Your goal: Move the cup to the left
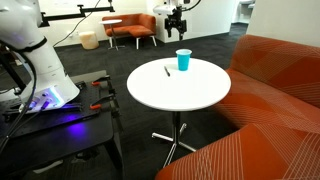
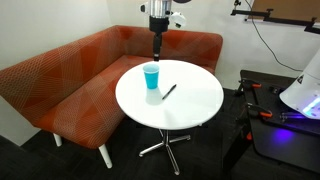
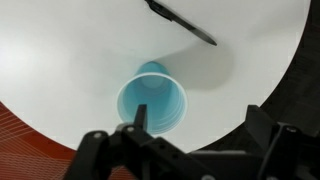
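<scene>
Two fingers [image 3: 135, 135] of my gripper [image 3: 198, 118] are standing wide apart at the near edge of the wrist view, gripping nothing. The left one is overlapping the near rim of the cup [image 3: 152, 100] from above. The cup is standing upright, mouth open toward me, on the round white table [image 3: 60, 50]. Beyond it and to the right, a black pen [image 3: 180, 22] is lying flat, apart from the cup.

In an exterior view, the cup [image 2: 151, 76] is sitting left of the table's [image 2: 195, 110] centre, the pen [image 2: 169, 92] just right of it, and my gripper [image 2: 157, 55] is hanging above the cup without touching it. An orange sofa [image 2: 60, 80] is wrapping around the table's left and far sides.
</scene>
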{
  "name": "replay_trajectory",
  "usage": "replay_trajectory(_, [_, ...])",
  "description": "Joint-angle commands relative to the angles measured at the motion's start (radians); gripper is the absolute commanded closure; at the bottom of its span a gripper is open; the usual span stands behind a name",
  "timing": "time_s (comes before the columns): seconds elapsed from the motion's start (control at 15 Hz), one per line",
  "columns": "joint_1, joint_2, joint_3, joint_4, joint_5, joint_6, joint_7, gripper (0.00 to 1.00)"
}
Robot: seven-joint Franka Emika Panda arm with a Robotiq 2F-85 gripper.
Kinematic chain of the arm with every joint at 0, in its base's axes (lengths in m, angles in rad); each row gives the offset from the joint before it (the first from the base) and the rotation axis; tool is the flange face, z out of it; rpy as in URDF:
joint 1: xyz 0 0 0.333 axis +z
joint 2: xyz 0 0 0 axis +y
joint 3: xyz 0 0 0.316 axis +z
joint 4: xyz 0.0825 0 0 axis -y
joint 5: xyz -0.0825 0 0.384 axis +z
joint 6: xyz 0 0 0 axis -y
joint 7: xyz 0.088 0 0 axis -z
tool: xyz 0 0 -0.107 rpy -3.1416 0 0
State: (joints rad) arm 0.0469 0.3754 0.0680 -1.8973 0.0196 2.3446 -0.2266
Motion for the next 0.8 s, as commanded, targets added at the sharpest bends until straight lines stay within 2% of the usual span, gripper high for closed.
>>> replay_trajectory(0.0, [-0.006,0.095,0.010,0.116,-0.017,-0.038,-0.023,0.00])
replay_trajectory(0.07, [-0.007,0.119,0.012,0.141,-0.014,-0.052,-0.023,0.00])
replay_trajectory(0.13, [-0.007,0.066,0.011,0.065,-0.006,-0.008,-0.002,0.00])
replay_trajectory(0.53, [-0.007,0.086,0.011,0.076,-0.007,-0.008,-0.002,0.00])
replay_trajectory(0.73, [0.050,0.032,-0.035,0.003,-0.104,0.090,0.131,0.00])
